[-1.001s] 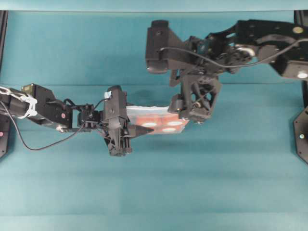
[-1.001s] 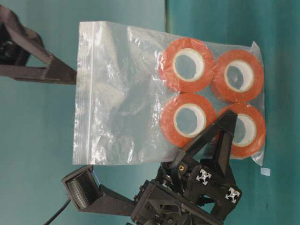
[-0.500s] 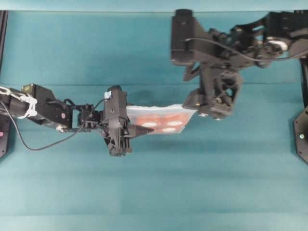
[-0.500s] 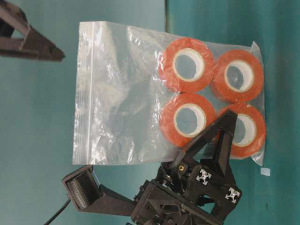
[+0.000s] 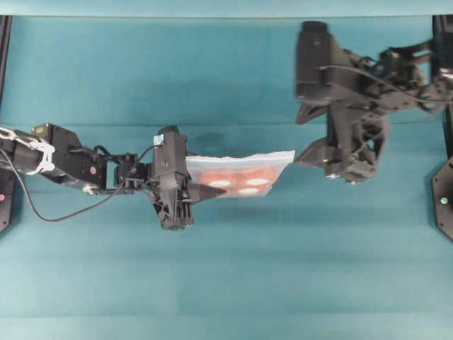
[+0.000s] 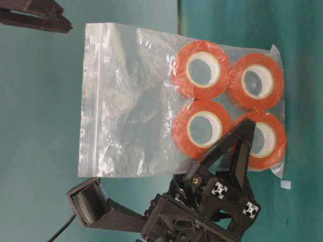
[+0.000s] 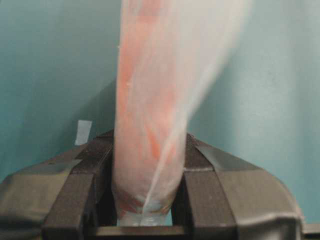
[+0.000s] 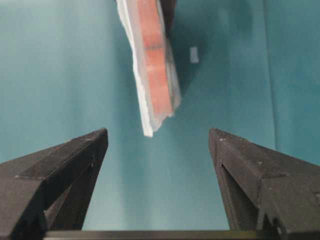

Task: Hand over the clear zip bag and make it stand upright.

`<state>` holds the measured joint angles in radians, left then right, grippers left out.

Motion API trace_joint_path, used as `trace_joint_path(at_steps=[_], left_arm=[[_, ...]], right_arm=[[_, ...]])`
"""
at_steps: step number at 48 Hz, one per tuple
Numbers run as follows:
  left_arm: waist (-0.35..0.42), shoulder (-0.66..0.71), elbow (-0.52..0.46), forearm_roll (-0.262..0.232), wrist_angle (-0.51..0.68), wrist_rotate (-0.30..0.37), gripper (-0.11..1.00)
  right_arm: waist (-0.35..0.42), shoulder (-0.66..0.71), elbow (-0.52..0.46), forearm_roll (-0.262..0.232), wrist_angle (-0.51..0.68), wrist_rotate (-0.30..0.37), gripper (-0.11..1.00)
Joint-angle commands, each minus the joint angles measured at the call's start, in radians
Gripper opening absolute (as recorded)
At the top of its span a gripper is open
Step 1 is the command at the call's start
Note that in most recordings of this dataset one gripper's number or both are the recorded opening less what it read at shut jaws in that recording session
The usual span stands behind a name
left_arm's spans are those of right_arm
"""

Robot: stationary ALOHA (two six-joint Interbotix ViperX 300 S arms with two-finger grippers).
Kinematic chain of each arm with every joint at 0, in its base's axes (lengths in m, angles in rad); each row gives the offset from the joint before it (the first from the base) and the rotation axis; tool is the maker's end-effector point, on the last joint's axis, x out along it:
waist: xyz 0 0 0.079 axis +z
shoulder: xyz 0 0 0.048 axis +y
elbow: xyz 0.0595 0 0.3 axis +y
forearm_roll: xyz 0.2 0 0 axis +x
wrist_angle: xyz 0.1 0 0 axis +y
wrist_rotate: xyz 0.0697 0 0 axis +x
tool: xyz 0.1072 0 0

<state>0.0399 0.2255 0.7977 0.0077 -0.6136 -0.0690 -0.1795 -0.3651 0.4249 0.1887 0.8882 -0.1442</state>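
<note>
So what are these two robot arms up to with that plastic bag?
The left end effector is clamped on one end of the clear zip bag, holding it out edge-on above the teal table. Four orange tape rolls sit inside, at the gripped end. The right end effector is wide open and off the bag, with the zip end just in front of it. The handover looks done; standing the bag upright is not.
</note>
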Motion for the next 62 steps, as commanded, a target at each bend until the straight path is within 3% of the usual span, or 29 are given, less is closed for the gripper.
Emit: trace_joint_path(at_steps=[1,8,62], left_arm=[[-0.005,-0.012,-0.008,0.002,-0.003,-0.002,0.26],[-0.005,-0.012,-0.009,0.002,0.005,-0.002,0.26],[-0.005,-0.014,-0.015,0.002,0.029,-0.002,0.26]], right_arm=[[0.002,-0.051,0.012,0.0,-0.054,-0.002,0.88],[0.006,-0.087,0.054,0.0,-0.106,0.0,0.88],[0.041,-0.172,0.155,0.0,-0.183,0.009,0.88]])
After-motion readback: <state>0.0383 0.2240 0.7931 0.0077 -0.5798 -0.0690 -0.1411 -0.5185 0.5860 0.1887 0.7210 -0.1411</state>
